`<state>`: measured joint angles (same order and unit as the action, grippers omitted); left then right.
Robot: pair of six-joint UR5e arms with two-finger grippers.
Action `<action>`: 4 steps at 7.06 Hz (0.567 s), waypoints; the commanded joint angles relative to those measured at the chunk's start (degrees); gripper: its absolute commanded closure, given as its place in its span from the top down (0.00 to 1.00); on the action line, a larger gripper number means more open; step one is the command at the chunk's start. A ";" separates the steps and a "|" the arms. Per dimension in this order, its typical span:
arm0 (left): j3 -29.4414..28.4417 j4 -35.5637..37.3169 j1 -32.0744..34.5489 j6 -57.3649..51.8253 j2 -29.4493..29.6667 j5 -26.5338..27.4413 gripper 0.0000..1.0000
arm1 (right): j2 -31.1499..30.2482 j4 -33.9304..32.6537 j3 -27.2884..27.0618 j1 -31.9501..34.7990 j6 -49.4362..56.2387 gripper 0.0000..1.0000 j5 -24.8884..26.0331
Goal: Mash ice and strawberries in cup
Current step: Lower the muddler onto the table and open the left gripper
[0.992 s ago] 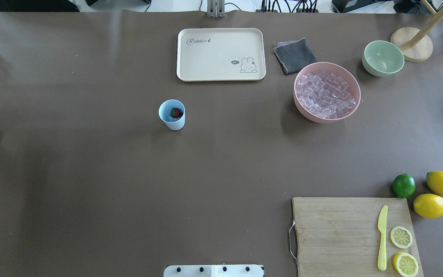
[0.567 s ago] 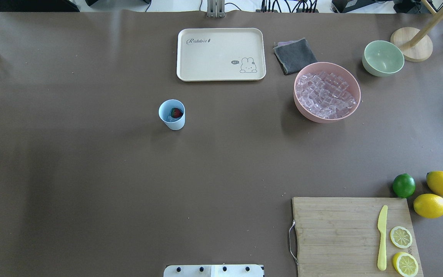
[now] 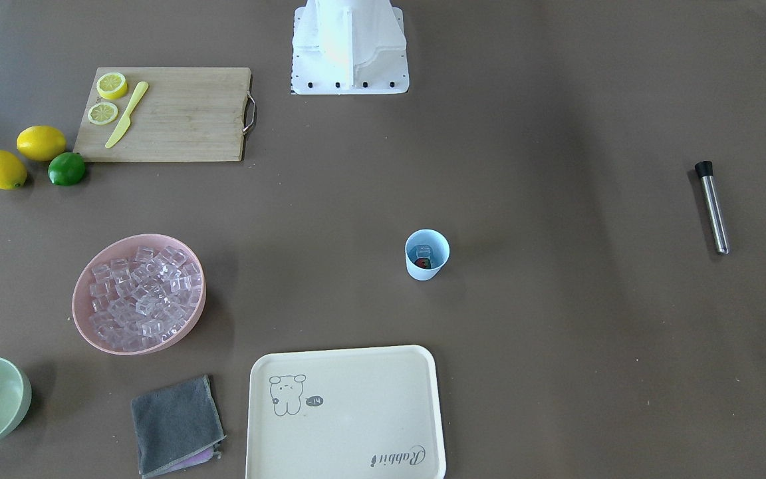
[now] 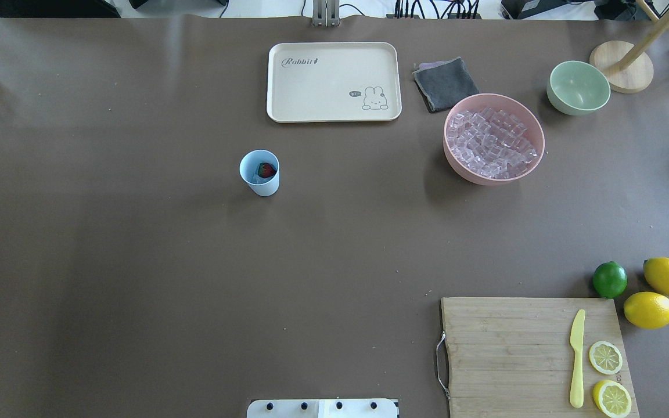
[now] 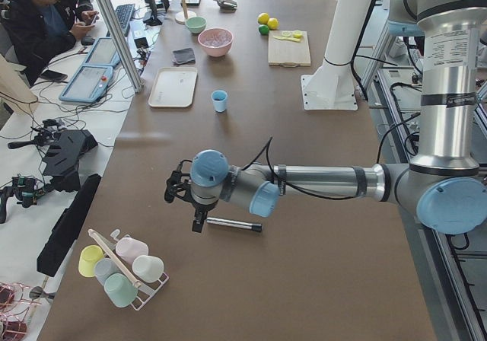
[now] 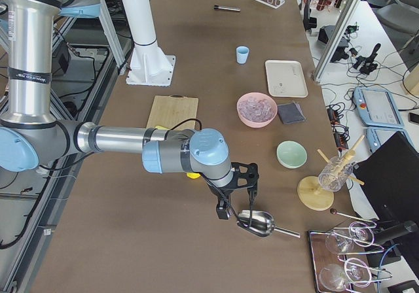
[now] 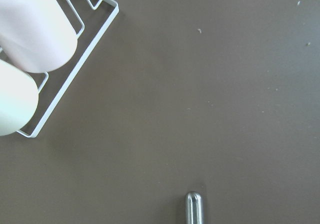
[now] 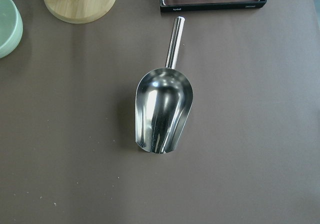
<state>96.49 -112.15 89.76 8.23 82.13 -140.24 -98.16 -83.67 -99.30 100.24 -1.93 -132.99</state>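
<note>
The light blue cup (image 4: 259,172) stands upright left of the table's middle. It holds a dark red strawberry (image 4: 266,170) and a clear ice cube (image 3: 423,252). More ice (image 4: 491,142) is heaped in the pink bowl (image 4: 485,179) at the back right. A metal rod with a black cap (image 3: 713,207) lies far to the cup's left. My left gripper (image 5: 198,223) hangs just over that rod's end (image 7: 194,206); it is open. My right gripper (image 6: 227,209) hovers beside a metal scoop (image 8: 162,111); it is open too.
A cream tray (image 4: 333,81) and grey cloth (image 4: 445,84) lie behind the cup. A pale green bowl (image 4: 578,87) and a wooden stand (image 4: 622,67) are at the back right. A cutting board (image 4: 535,354) with knife, lemons and lime is front right. A wire cup rack (image 7: 60,84) is near my left gripper.
The metal rod at the overhead view's left edge shows more of its length than a second ago. It has stayed put over the last half second. The cup has not moved.
</note>
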 commanded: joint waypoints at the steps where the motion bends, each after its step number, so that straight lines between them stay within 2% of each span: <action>1: 3.38 -0.79 1.65 -0.85 -2.54 -0.30 0.99 | -1.15 0.52 -0.01 -0.05 0.17 1.00 -0.34; 2: 2.75 -0.53 2.08 -0.85 1.59 -0.47 0.99 | -1.42 0.61 0.24 -0.05 0.17 1.00 -0.52; 4: 3.69 5.85 2.52 -1.11 3.38 -0.74 0.99 | -2.65 2.10 0.59 -0.05 8.64 1.00 -0.52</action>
<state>99.37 -109.96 91.94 7.32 84.04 -140.87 -100.25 -82.68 -99.23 100.20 1.33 -133.47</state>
